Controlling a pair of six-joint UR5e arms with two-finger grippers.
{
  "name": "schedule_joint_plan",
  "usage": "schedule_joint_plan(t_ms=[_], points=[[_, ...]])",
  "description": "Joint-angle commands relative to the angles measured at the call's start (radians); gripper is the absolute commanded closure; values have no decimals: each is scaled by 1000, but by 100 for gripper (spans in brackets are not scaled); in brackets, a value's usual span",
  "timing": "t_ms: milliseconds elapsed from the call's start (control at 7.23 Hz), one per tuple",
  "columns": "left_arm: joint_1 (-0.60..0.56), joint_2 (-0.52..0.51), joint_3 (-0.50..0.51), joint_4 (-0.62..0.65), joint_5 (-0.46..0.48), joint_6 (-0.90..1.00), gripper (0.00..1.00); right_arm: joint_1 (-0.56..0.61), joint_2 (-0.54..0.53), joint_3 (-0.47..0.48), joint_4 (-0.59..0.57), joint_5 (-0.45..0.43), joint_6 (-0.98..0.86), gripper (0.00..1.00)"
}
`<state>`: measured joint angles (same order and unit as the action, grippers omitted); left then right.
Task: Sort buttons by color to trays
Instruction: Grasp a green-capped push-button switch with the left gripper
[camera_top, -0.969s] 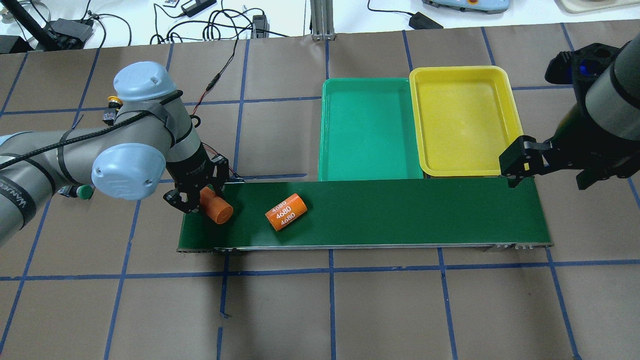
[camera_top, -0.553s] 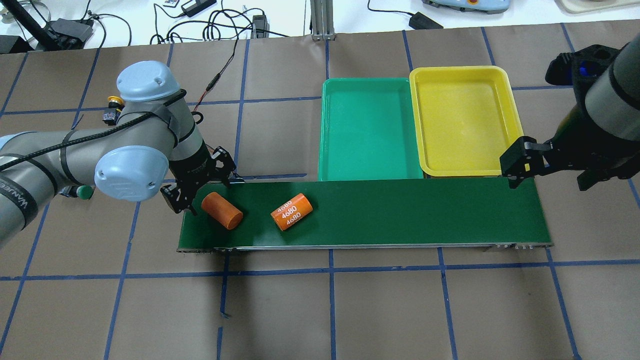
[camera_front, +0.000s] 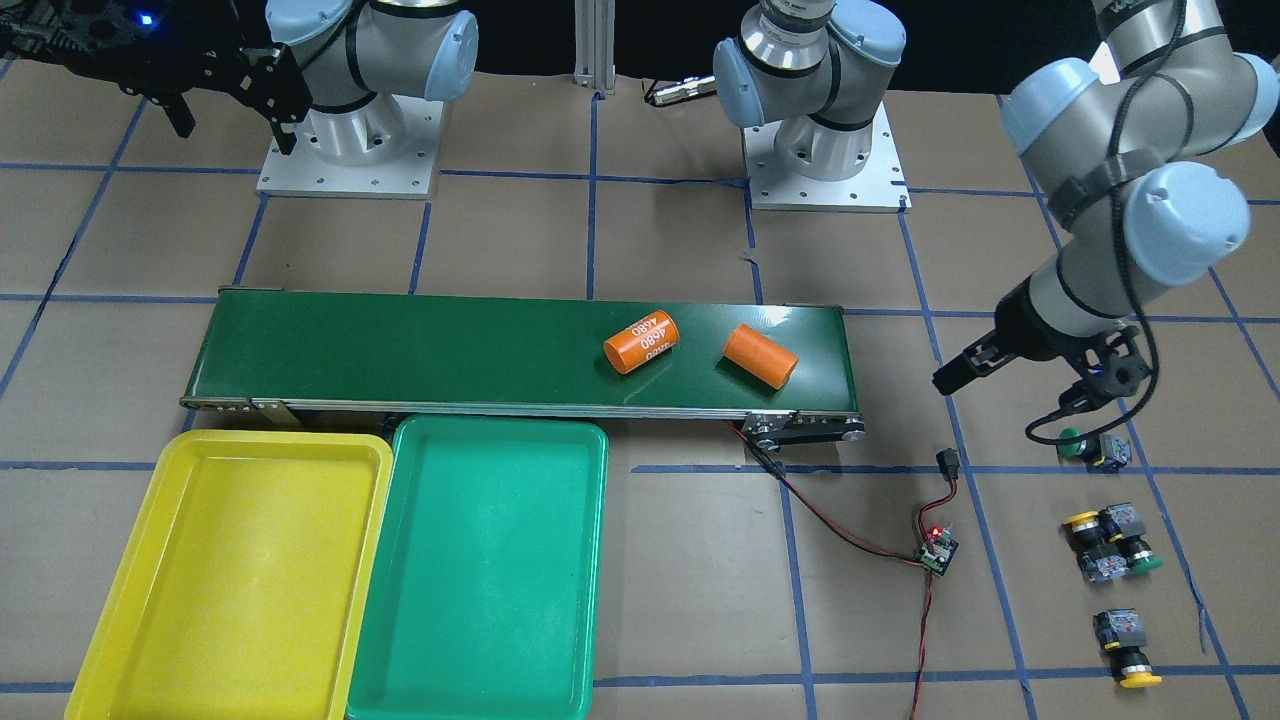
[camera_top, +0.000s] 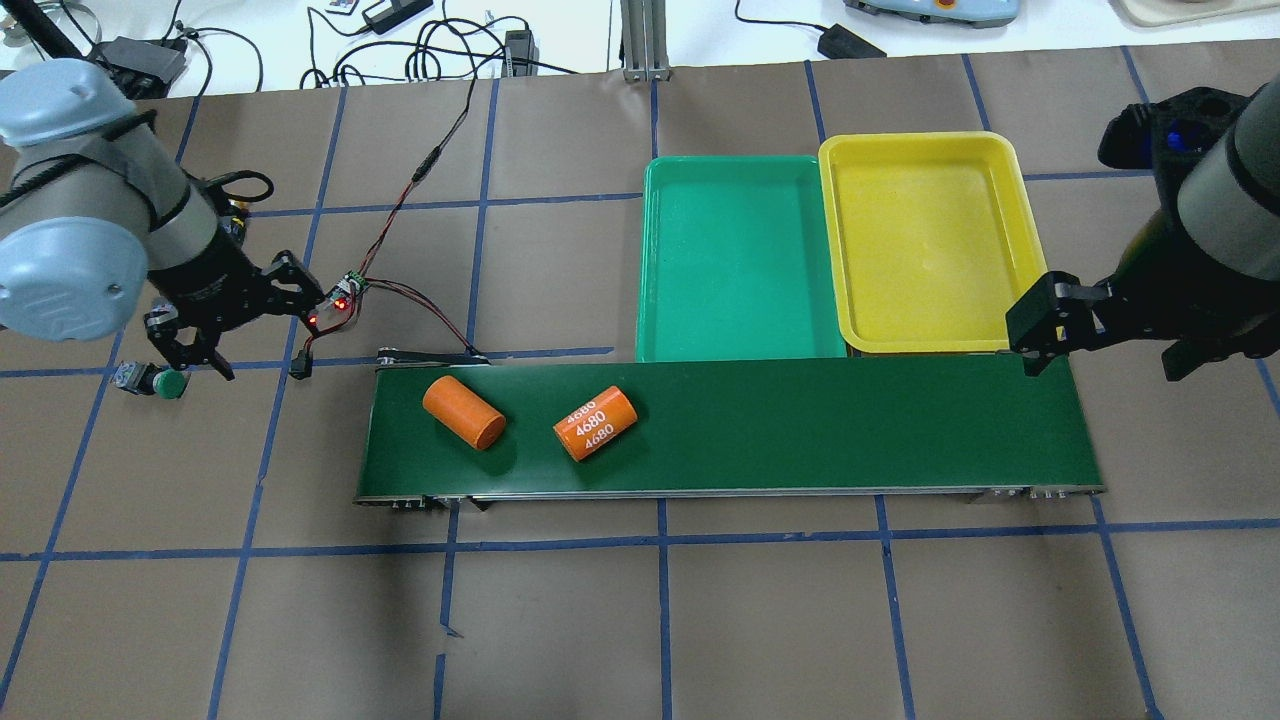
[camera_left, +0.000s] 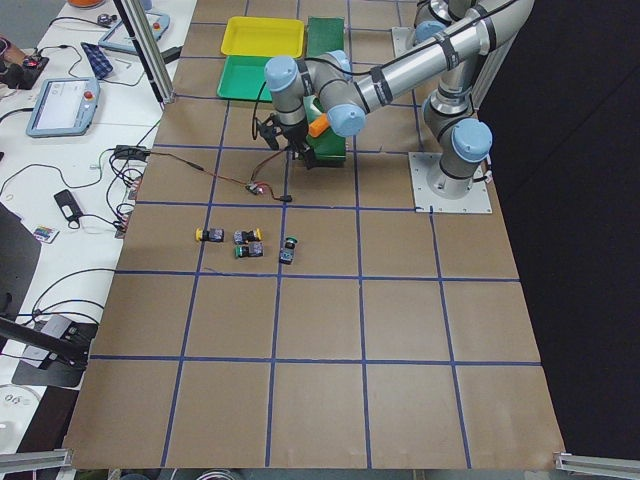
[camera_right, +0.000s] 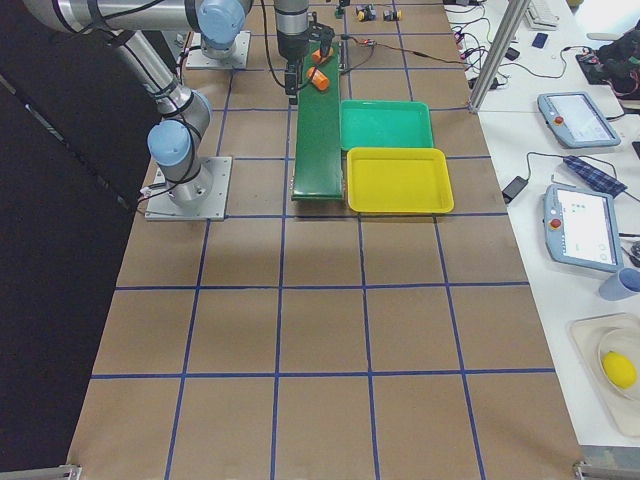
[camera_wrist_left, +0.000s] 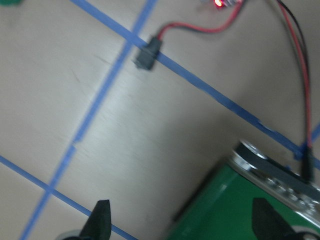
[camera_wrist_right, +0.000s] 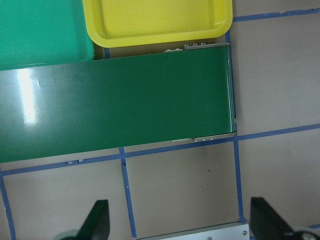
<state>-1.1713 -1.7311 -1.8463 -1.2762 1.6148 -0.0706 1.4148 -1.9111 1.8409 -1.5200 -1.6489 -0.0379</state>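
Off the 3 o'clock end of the conveyor belt (camera_front: 400, 345), front-facing view: left tool (camera_front: 1100, 385) is held wide open and empty, at 12 o'clock of the nearest green button (camera_front: 1085, 446). Other three buttons (camera_front: 1118, 520) are lying on the tabletop (camera_front: 650, 600) toward 6 o'clock. Nothing is seen in green tray (camera_front: 480, 600) or yellow tray (camera_front: 230, 600). Step judged: pick of that green button. Tool should be centred over the switch body and closed across it, not across the round cap.

Overhead: right tool (camera_top: 1040, 325) is parked at the belt's 3 o'clock end.

Left wrist: fingers (camera_wrist_left: 101, 220) are spread, nothing between. Green cap is clipped at the 11 o'clock corner, so alignment is judged unfinished.

Right wrist: tool is shown open, empty.

Versus 0.6 s ago, overhead: left tool has been swung off the belt's 9 o'clock end, away from the plain orange cylinder (camera_top: 463, 412), out to the button. Both cylinders have been carried slightly toward 3 o'clock. Right tool unchanged.
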Motion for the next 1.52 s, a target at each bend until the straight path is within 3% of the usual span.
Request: schedule_joint_plan(t_ms=[0, 277, 553, 969, 1384], points=[[135, -37, -13, 65, 5, 362, 0, -3, 0, 0, 0, 0, -7, 0], [189, -93, -5, 126, 11, 661, 0, -2, -2, 0, 0, 1, 1, 0], [203, -162, -14, 274, 54, 948, 0, -2, -12, 0, 0, 3, -4, 0], [209, -249, 6, 423, 103, 1027, 0, 0, -8, 3, -2, 20, -11, 0], [256, -320, 7, 446, 92, 1037, 0, 0, -12, 23, 0, 18, -11, 0]])
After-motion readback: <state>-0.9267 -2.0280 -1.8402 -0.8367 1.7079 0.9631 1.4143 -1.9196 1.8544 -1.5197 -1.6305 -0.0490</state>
